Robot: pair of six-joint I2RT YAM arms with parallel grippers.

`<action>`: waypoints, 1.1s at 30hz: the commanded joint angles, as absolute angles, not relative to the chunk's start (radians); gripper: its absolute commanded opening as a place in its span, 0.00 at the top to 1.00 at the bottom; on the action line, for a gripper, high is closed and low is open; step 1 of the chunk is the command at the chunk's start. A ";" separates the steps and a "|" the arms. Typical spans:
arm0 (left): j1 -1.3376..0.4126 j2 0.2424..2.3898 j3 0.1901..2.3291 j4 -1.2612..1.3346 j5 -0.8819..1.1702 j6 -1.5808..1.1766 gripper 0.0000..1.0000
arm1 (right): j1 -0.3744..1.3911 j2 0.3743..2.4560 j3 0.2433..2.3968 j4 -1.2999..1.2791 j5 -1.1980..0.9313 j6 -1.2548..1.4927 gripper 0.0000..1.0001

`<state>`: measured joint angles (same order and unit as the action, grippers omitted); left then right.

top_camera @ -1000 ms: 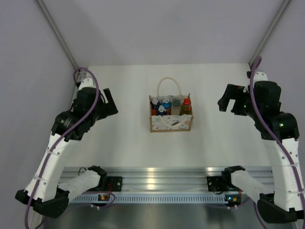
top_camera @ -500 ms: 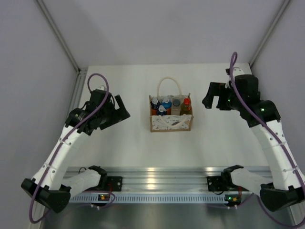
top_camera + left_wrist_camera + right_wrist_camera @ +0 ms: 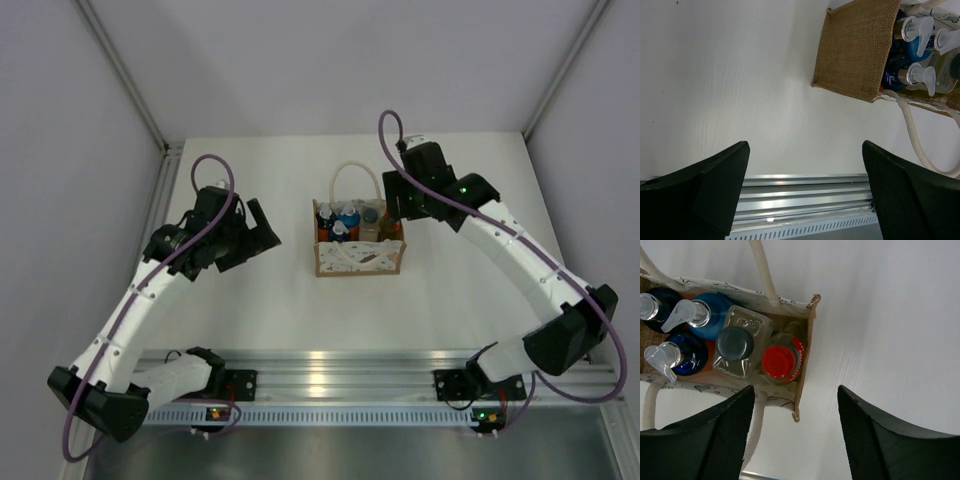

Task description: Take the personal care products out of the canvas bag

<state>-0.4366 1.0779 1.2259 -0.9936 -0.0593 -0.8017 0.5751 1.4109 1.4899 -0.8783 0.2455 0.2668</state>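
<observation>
The tan canvas bag (image 3: 360, 258) stands upright mid-table, with rope handles. It holds three blue pump bottles (image 3: 710, 320), a clear bottle with a dark grey cap (image 3: 735, 345) and a red-capped bottle (image 3: 781, 361) at its right end. My right gripper (image 3: 398, 208) hovers open over the bag's right end. In the right wrist view the gripper (image 3: 796, 440) straddles the bag's near right corner, touching nothing. My left gripper (image 3: 266, 232) is open and empty, left of the bag. The left wrist view shows the bag's side (image 3: 860, 55) ahead of that gripper (image 3: 805, 192).
An aluminium rail (image 3: 330, 365) runs along the near table edge and also shows in the left wrist view (image 3: 805, 200). Grey walls and slanted frame posts (image 3: 125, 75) close in the back and sides. One rope handle (image 3: 357, 170) arches behind the bag; another lies over its front (image 3: 912, 130).
My right arm has swung left from the table's right side to above the bag's right end. My left gripper has moved right, closer to the bag. The bag has not moved.
</observation>
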 commanded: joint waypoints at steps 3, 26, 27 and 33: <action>-0.443 1.058 1.198 -0.960 -0.052 -0.811 0.01 | 0.598 1.491 1.575 -0.828 0.310 0.262 0.40; -0.445 1.057 1.198 -0.960 -0.069 -0.782 0.01 | 0.612 1.594 1.555 -0.816 0.250 0.270 0.63; -0.445 1.055 1.198 -0.960 -0.071 -0.782 0.01 | 0.612 1.594 1.554 -0.815 0.250 0.271 0.63; -0.443 1.042 1.197 -0.962 -0.075 -0.775 0.01 | 0.612 1.594 1.529 -0.802 0.235 0.281 0.66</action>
<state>-0.4404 1.0691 1.2003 -0.9939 -0.0639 -0.7864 0.5957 1.5925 1.5414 -0.8543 0.2424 0.2653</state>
